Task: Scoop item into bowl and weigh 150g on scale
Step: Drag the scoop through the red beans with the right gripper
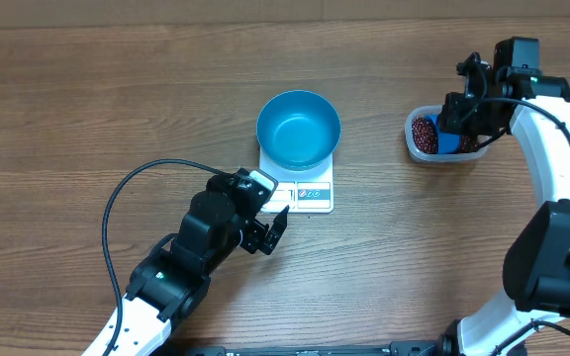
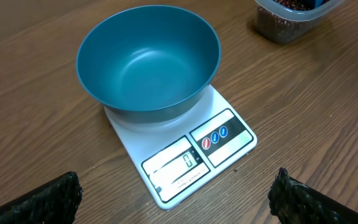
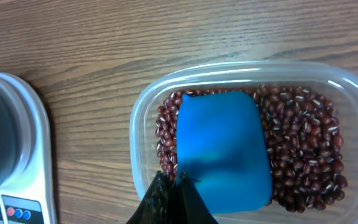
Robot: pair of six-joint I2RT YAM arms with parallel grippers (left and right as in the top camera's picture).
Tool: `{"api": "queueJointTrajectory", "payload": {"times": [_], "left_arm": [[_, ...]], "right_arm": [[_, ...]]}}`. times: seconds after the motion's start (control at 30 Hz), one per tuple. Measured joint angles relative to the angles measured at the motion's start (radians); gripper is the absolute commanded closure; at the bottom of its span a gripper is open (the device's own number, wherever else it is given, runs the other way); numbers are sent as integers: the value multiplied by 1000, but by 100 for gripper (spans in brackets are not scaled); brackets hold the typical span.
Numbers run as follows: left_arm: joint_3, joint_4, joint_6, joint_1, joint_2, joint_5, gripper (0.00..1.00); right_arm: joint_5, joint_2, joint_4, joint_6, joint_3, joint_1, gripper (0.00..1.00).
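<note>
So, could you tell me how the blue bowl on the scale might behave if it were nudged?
The bowl is empty, so probably light and easily slid. Its rim overhangs the scale, so it may tip off.

The scale (image 2: 229,115) is the only thing with signs on it. In the left wrist view, its little display window (image 2: 178,163) shows the number 0. Under the window runs a line of tiny print (image 2: 188,180), too small to read. Beside the window sit 3 round buttons (image 2: 215,138), 1 red and 2 blue, each with a small white mark that is too small to make out. In the right wrist view the buttons show again, with no words to read. From overhead, the signs on the scale are too small to read.
</note>
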Motion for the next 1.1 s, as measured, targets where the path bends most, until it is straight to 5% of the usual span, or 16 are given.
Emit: {"api": "queueJointTrajectory", "payload": {"times": [1.1], "left_arm": [[0, 0, 0, 0, 0, 0, 0]], "right_arm": [[-110, 1, -35, 250, -14, -66, 96]]}}
